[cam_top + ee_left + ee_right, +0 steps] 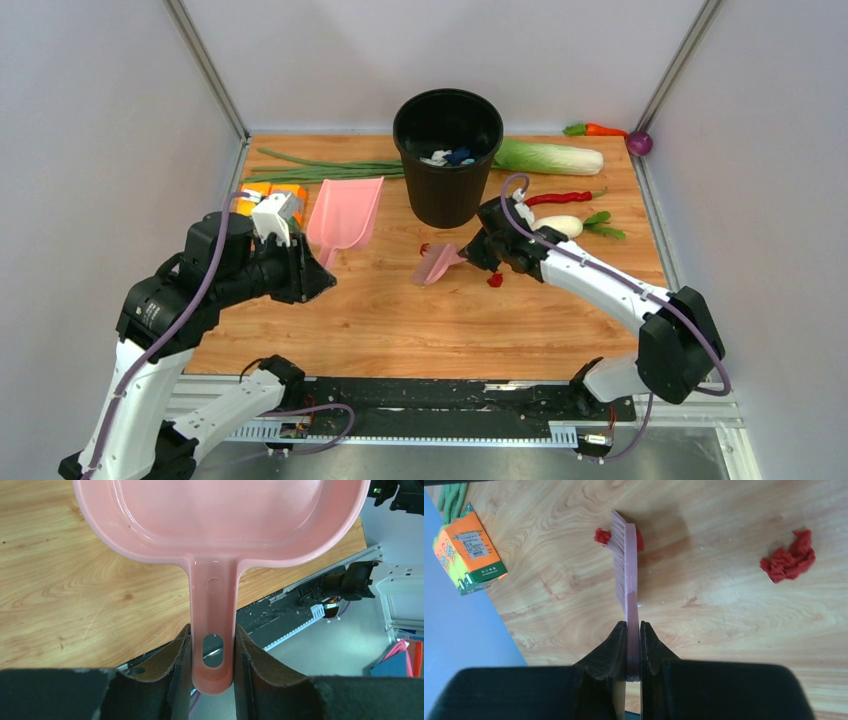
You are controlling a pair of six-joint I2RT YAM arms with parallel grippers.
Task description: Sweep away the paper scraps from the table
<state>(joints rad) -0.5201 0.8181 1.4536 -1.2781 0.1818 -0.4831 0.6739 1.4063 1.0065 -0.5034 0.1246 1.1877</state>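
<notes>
Left gripper (212, 632) grips dustpan (220, 510); right gripper (633, 627), brush (626, 565); paper scraps (788, 560) well inside table (400, 320) edges

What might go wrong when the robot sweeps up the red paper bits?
1. The pink dustpan in the left gripper is apart from the pink brush in the right gripper, so a swept red scrap might slide past it.
2. The crumpled scrap lies off to the brush's side and may get missed.
3. The black bin stands close; a wide swing might bump it.
</notes>
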